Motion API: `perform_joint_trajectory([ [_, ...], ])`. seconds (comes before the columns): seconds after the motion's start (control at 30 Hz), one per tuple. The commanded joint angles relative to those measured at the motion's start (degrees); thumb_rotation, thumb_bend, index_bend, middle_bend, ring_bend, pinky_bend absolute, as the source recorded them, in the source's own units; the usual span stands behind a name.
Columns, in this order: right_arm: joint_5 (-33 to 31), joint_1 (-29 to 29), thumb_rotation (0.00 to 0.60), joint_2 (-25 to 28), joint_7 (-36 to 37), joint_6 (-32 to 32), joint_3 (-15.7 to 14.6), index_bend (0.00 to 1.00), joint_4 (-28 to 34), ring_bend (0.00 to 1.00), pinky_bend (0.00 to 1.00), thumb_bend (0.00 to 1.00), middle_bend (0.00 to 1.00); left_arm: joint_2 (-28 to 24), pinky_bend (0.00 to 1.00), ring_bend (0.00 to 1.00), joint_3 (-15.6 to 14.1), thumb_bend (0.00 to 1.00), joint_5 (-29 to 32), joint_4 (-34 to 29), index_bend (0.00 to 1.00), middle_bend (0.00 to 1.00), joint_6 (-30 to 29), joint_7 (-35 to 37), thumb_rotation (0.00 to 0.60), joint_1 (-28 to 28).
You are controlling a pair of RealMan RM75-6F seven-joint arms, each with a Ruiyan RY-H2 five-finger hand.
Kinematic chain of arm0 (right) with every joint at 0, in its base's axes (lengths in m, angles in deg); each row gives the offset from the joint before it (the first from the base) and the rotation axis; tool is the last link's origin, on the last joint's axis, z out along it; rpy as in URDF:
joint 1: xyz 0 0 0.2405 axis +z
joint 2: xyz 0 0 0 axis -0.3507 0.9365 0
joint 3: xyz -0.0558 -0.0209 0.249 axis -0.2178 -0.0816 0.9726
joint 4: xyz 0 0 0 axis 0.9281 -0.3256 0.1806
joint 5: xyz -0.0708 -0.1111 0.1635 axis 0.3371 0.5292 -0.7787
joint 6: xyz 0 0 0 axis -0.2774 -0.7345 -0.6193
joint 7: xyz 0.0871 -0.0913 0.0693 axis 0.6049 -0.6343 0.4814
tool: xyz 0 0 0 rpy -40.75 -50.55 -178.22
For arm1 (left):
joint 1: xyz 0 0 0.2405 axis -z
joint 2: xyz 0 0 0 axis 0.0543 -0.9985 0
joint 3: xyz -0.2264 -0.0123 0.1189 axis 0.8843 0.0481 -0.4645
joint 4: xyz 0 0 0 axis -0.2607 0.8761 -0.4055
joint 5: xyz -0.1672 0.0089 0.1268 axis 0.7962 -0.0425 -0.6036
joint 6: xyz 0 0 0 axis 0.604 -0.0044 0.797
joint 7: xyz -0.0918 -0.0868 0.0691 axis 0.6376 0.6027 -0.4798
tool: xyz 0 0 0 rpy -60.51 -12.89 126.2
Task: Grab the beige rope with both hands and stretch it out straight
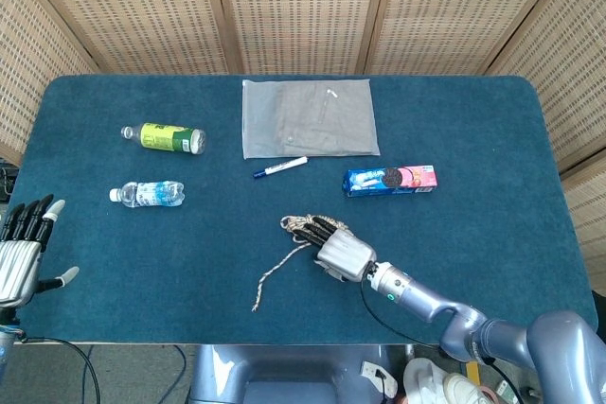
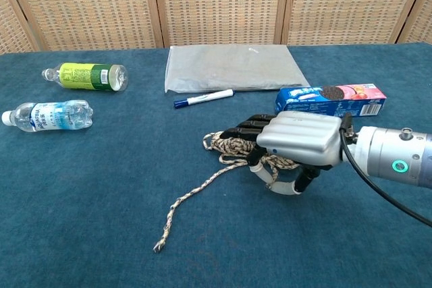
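Note:
The beige rope (image 1: 301, 225) (image 2: 225, 144) lies bunched near the table's front centre, and its loose tail (image 2: 191, 195) runs toward the front left. My right hand (image 1: 343, 254) (image 2: 298, 141) sits over the bunched end. Its fingers (image 2: 248, 128) curl down over the coils, and the thumb meets a fingertip underneath with rope strands between them. Part of the rope is hidden under the palm. My left hand (image 1: 21, 253) hovers off the table's left edge with its fingers spread and nothing in it, far from the rope. The chest view does not show it.
A green bottle (image 1: 166, 137) (image 2: 88, 76) and a water bottle (image 1: 149, 194) (image 2: 50, 116) lie at the left. A flat plastic bag (image 1: 310, 117) (image 2: 233, 67) and a blue marker (image 1: 280, 166) (image 2: 202, 98) are at the back centre. A cookie box (image 1: 390, 180) (image 2: 331, 99) lies just behind my right hand.

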Motion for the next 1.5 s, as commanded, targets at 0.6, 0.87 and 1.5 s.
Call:
perform_joint_trajectory([
  [0.6,4.4,0.9,0.600,5.3,-0.1,3.8,-3.0,0.66,-1.7,0.00,0.00,0.43,0.00,6.6,0.00,0.00,-3.2,0.19,-24.1,17.2,0.28,0.00,5.5,5.5,0.600,18.3],
  [0.87,3.2,0.8,0.600,5.8,0.6,3.1,-2.8,0.66,-2.2,0.00,0.00,0.43,0.00,11.4,0.00,0.00,-5.6,0.23,-28.6,23.7,0.34,0.00,5.2,7.8,0.600,22.7],
  [1.5,-1.1,0.3,0.600,3.6,8.0,0.4,-1.9,0.66,-4.9,0.00,0.00,0.43,0.00,21.4,0.00,0.00,-9.4,0.30,-33.1,31.5,0.48,0.00,10.5,17.7,0.600,36.3],
])
